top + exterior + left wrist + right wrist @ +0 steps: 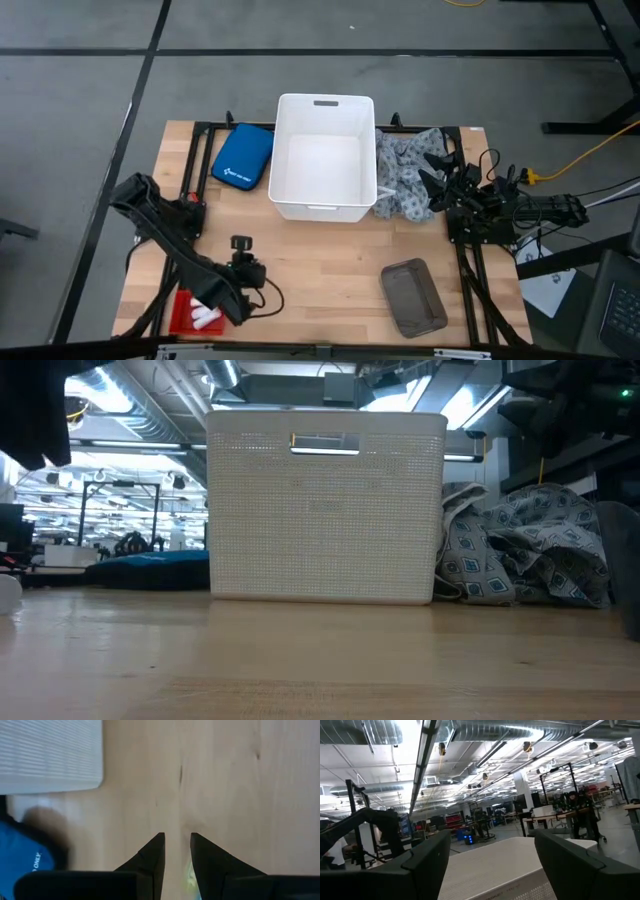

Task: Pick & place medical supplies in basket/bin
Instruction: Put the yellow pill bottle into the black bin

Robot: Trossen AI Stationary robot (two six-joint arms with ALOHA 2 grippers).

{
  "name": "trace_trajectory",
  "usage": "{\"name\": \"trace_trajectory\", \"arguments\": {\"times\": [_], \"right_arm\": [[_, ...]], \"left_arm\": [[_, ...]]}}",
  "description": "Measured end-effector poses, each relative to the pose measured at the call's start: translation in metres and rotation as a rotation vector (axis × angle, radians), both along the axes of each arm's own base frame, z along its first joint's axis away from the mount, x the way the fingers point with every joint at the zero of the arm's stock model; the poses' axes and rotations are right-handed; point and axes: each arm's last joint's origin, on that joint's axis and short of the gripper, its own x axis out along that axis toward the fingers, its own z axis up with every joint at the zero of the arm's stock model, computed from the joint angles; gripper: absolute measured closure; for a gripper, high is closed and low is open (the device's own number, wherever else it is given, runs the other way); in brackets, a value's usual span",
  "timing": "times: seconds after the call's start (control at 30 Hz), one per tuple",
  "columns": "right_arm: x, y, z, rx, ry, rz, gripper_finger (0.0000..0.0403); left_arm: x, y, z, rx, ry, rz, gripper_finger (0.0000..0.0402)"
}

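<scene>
A white rectangular tub (pixel 323 155) stands at 12 o'clock on a wooden table (pixel 330 280), apparently empty, slot handle showing in its near wall. A grey-and-white patterned cloth (pixel 405 172) lies bunched against its right side, at about 2 o'clock. The right gripper (pixel 437 175) hovers just beside the cloth, its 2 fingers spread wide, not aimed down at it. At 7 o'clock the left gripper (pixel 215 305) hangs over bare table beside a red tray (pixel 186 313) holding white rolls (pixel 205 318); its fingers (pixel 150 862) sit narrow, a thin gap between them, and whether they hold anything I cannot tell. A blue pouch (pixel 243 157) lies left of the tub, a grey tray (pixel 413 296) at 5 o'clock.
</scene>
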Motion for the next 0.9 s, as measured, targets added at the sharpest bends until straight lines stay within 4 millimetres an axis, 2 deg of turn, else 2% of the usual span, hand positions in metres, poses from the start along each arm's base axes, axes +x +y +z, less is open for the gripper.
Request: {"name": "trace_trajectory", "arguments": {"times": [0.2, 0.37, 0.5, 0.63, 0.9], "right_arm": [[0.0, 0.0, 0.0, -0.001, 0.001, 0.0, 0.011], [0.0, 0.0, 0.0, -0.001, 0.001, 0.0, 0.0111], [0.0, 0.0, 0.0, -0.001, 0.002, 0.0, 0.0111], [0.0, 0.0, 0.0, -0.001, 0.002, 0.0, 0.0111], [0.0, 0.0, 0.0, -0.002, 0.002, -0.001, 0.0111]], "left_arm": [[0.008, 0.002, -0.001, -0.088, 0.043, -0.04, 0.0311], [0.008, 0.001, -0.003, -0.127, 0.066, -0.036, 0.0311], [-0.001, 0.01, -0.018, -0.158, 0.081, 0.0, 0.0311], [-0.016, 0.027, -0.036, -0.191, 0.111, 0.044, 0.0311], [-0.026, 0.046, -0.038, -0.357, 0.042, 0.035, 0.0311]]}}
